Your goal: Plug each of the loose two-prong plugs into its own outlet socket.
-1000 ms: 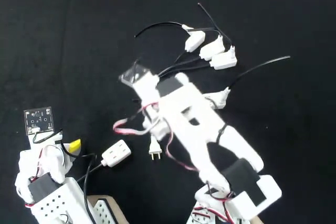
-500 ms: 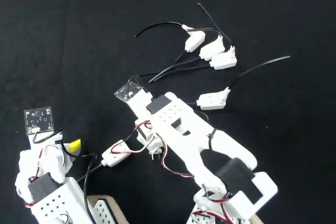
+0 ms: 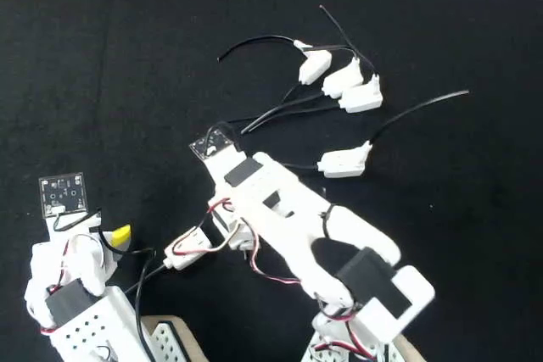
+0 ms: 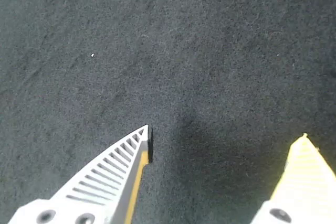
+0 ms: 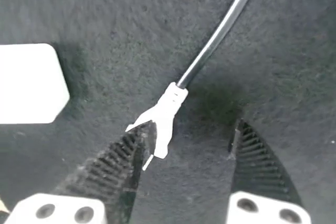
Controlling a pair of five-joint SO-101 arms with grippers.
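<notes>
Five white corded socket blocks lie on the table [image 3: 102,82]: a cluster of three [image 3: 344,79], a fourth block [image 3: 344,162] and a fifth block [image 3: 185,249]. There is one loose two-prong plug [image 5: 164,115], two arms, the left arm [image 3: 72,303] and the right arm [image 3: 288,209], and two small square boards [image 3: 62,194].

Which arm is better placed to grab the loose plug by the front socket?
Right: the right gripper, open, sits at the plug beside the socket; the left gripper is open over bare cloth.

Right claw [image 5: 194,129] partly open; left claw [image 4: 226,132] spread
</notes>
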